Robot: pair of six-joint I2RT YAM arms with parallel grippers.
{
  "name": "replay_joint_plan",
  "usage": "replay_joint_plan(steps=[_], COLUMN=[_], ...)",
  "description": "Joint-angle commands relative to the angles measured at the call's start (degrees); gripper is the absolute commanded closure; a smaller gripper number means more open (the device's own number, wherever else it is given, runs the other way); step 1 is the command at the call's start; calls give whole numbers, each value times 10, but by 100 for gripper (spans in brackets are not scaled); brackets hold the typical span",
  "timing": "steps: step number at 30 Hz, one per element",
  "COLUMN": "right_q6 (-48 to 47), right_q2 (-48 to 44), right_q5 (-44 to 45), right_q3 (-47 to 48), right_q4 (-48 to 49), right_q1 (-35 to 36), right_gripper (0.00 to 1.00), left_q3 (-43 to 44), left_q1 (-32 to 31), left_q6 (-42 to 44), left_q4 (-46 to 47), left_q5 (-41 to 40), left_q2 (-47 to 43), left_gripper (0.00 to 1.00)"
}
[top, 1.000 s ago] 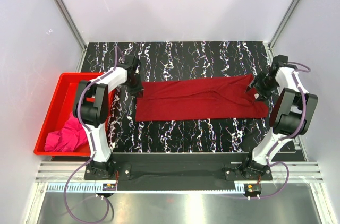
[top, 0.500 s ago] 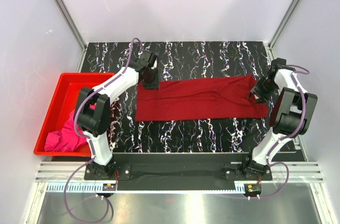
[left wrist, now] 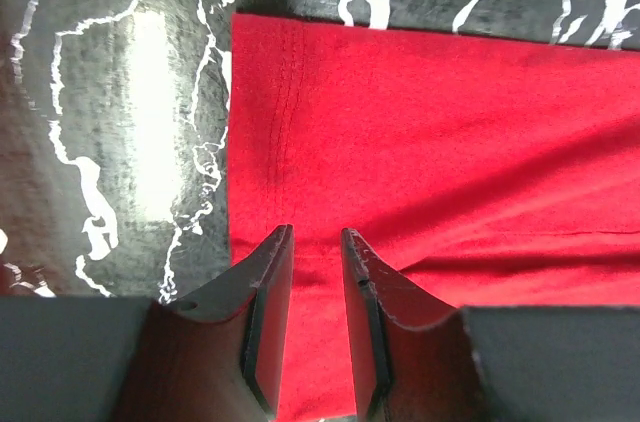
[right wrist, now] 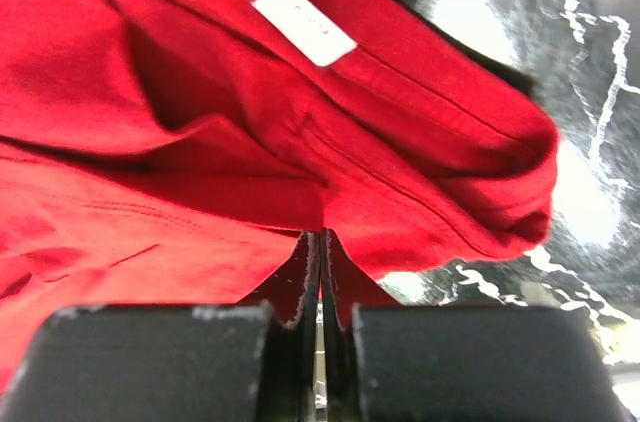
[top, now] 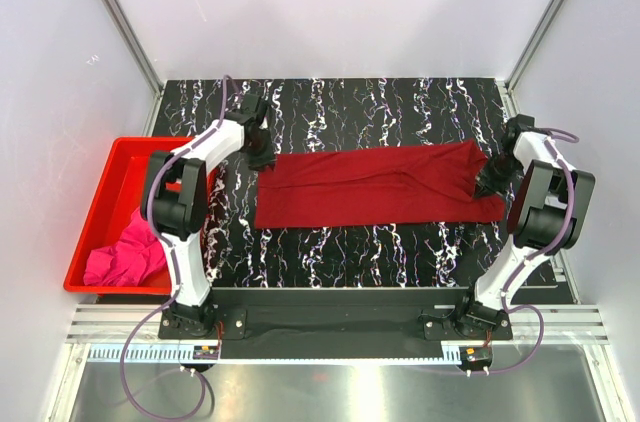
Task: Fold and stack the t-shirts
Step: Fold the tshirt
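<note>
The right claw (right wrist: 320, 239) is pinched tight on the neck end of the dark red shirt (top: 370, 184), near its white label (right wrist: 303, 21). The left claw (left wrist: 315, 234), fingers only narrowly apart, sits over the shirt's opposite end. The shirt lies stretched across the table (top: 400, 107). The pink shirt (top: 125, 257) sits crumpled in the red bin (top: 105, 192).

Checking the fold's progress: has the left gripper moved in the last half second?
Yes. The left gripper has pulled back left, toward the red bin, and now sits at the crimson t-shirt's left edge.
</note>
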Motion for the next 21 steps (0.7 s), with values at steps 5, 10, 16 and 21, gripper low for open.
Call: replay_joint_plan(steps=[5, 10, 16, 21], right_q6=[4, -1, -9, -11], right_q2=[-81, -114, -135, -140], right_q5=[55, 74, 100, 103], right_q3=[26, 27, 15, 21], right_q4=[-62, -89, -99, -104], right_q1=[-3, -3, -3, -3], right_gripper=[100, 100, 100, 100], left_q3=[-9, -16, -32, -32], left_q1=[-4, 7, 16, 18], left_q6=[-17, -18, -15, -12], left_q4=[9, 4, 6, 4], left_q5=[12, 14, 16, 19], left_q2=[18, 32, 26, 30], left_gripper=[69, 70, 70, 70])
